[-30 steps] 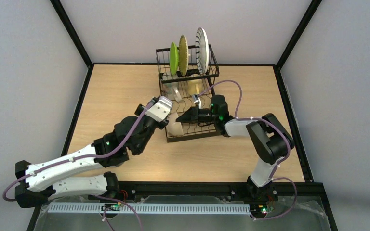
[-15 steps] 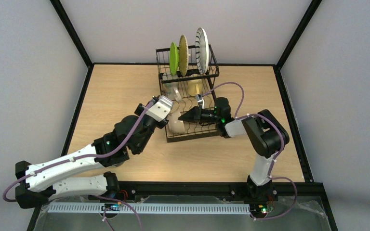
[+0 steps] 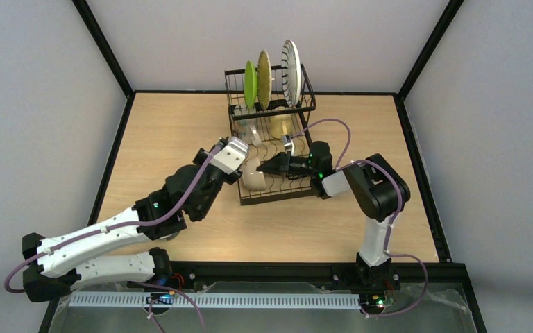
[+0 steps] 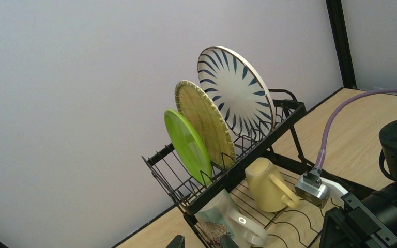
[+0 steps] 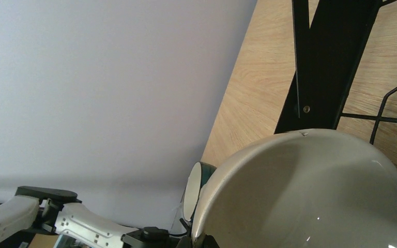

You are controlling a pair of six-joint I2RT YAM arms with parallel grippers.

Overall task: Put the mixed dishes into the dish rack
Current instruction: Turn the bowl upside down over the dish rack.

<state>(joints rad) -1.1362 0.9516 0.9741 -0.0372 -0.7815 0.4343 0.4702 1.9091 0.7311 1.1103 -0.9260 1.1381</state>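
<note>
even, diffuse light in three views

the scene is lit brightly and evenly from above. in the top view only soft, faint shadows are cast on the wooden table (image 3: 180, 132) beneath the arms and beside the dish rack (image 3: 274, 111), and the grey walls are shaded darker toward the corners. a small highlight is caught on the patterned mug (image 4: 217, 219), and pinpoint glints are seen inside the white mug (image 5: 315, 206). the mug, set very close to the right wrist lens, is rendered slightly soft. the plates in the left wrist view are shown sharp. the frame bars are drawn straight to the edges.
</note>
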